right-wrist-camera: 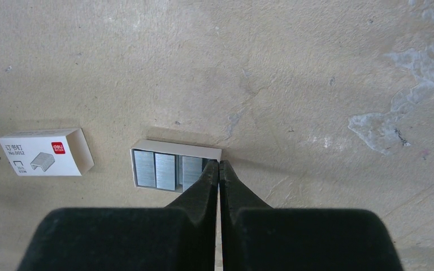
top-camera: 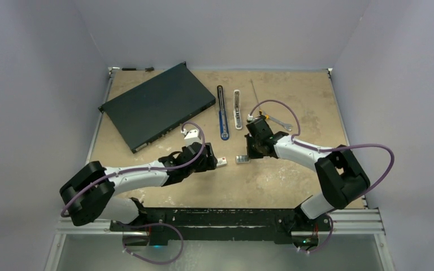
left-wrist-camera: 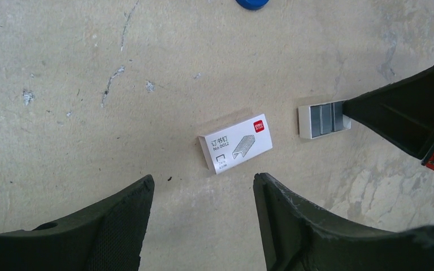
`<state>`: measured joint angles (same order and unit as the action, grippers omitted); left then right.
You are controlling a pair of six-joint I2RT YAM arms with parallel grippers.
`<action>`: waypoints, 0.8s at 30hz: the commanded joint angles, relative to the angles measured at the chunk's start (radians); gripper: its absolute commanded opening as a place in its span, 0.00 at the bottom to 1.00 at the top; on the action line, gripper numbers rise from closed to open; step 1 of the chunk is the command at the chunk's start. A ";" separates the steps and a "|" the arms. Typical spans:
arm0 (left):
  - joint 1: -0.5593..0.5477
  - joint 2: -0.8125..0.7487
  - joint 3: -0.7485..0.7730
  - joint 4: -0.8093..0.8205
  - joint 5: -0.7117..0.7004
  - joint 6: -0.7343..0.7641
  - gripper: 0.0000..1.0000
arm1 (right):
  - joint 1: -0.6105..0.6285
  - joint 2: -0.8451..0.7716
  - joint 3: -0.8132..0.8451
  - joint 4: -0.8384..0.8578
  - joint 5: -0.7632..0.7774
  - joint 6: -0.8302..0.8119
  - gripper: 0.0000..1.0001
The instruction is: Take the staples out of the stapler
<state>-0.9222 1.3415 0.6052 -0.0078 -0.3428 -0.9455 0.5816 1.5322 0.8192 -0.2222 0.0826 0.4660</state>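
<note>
Top view, tabletop (top-camera: 260, 186): carried a flat black case (top-camera: 157, 106) at back left, a black-and-blue bar (top-camera: 222, 113) and a silver-white bar (top-camera: 237, 110) side by side at mid back, and a wrench (top-camera: 277, 120) just right of those.
Top view, left end effector (top-camera: 213, 161): hung low over the tabletop's middle, tips just beside a small white box (top-camera: 221, 162).
Top view, right end effector (top-camera: 252, 151): pointed down at a small tray (top-camera: 242, 159), near the box and to its right.
Left wrist, left end effector (left-wrist-camera: 202, 178): stood partly open, fingers (left-wrist-camera: 130, 214) well apart, gripped nothing.
Left wrist, small white box (left-wrist-camera: 236, 143): lay flat just beyond the fingertips, red label at one corner, untouched.
Left wrist, staples (left-wrist-camera: 323, 119): lay as grey strips in the white tray, right of the box, with the right end effector's dark tip against the tray's far end.
Right wrist, right end effector (right-wrist-camera: 219, 164): closed fully, tips pressed together at the tray's right end; could not tell whether any strip was pinched.
Right wrist, staples (right-wrist-camera: 155, 171): sat side by side in the open tray (right-wrist-camera: 175, 148) on the tabletop, apart from the box to the left.
</note>
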 commanded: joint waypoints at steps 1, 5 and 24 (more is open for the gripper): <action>0.003 0.016 -0.015 0.091 0.028 -0.032 0.63 | 0.002 -0.002 0.050 0.013 -0.021 -0.024 0.00; 0.003 0.030 -0.015 0.104 0.026 -0.026 0.60 | 0.011 0.016 0.063 0.023 -0.038 -0.020 0.00; 0.001 0.130 -0.025 0.196 0.057 -0.011 0.45 | 0.090 0.098 0.130 0.017 -0.011 0.014 0.00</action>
<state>-0.9222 1.4590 0.5907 0.1337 -0.2905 -0.9585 0.6624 1.6257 0.9115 -0.2024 0.0601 0.4713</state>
